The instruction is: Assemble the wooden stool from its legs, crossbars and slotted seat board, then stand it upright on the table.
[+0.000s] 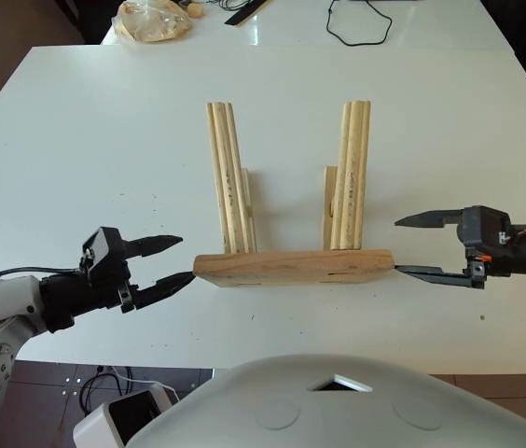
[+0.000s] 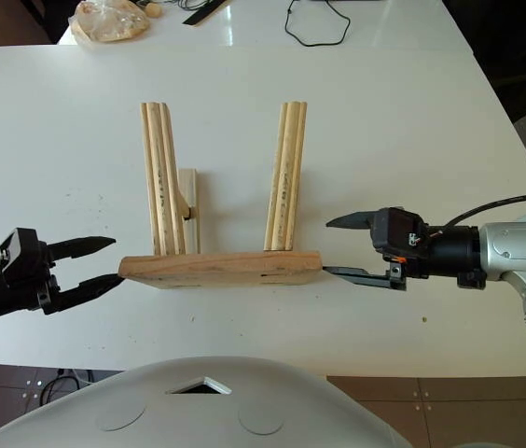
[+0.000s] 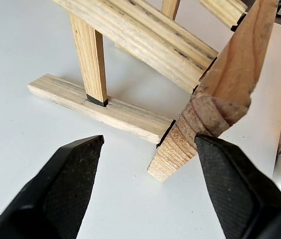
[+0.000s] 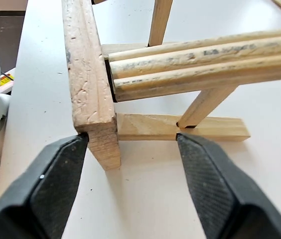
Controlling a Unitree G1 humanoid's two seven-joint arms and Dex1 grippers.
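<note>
Stool lies sideways between left hand and right hand.

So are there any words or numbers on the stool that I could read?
None can be read.
Legs: tiny dark specks along the wood, too small to tell if they are letters.
Seat board: bare wood, no print.
</note>
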